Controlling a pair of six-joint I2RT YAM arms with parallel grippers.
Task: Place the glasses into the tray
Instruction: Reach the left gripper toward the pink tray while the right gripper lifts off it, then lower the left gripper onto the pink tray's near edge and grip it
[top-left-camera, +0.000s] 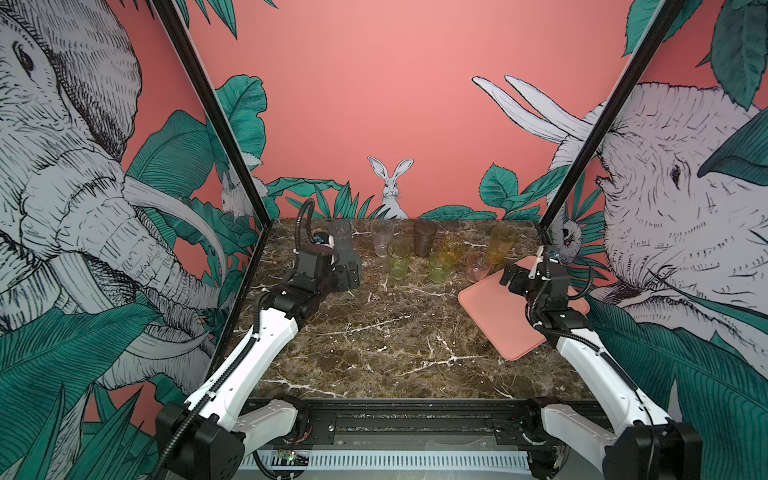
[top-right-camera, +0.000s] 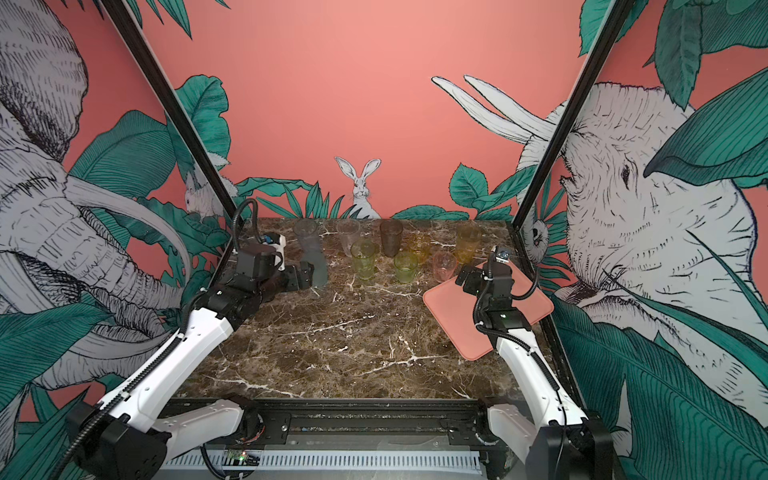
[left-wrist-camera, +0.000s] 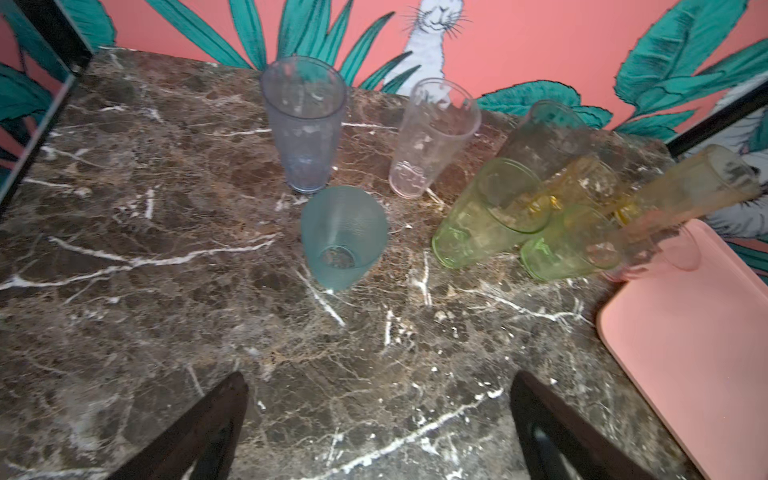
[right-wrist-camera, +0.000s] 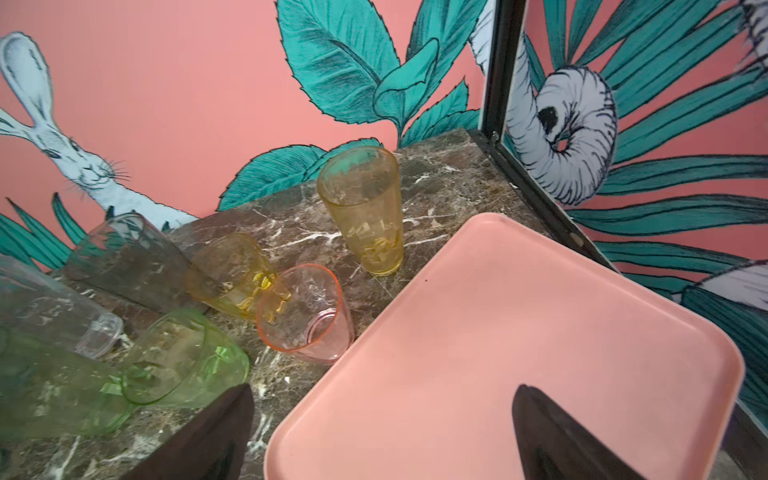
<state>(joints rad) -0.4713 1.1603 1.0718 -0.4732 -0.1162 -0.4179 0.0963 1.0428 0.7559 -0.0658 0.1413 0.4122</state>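
- Tumblers (top-left-camera: 398, 259) all sat on the marble table (top-left-camera: 374, 340), none in yet
- salmon tray (right-wrist-camera: 540, 332) was bare
- left gripper (left-wrist-camera: 379, 378) and right gripper (right-wrist-camera: 384, 388) both gaped apart, holding nothing

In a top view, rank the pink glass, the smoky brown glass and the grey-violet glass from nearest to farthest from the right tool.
1. Pink glass, just left of the right tool.
2. Smoky brown glass, back middle.
3. Grey-violet glass, back left.

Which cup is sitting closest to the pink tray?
The short pink tumbler, right beside the tray rim. The tall amber tumbler stands a bit farther; all others are farther left.
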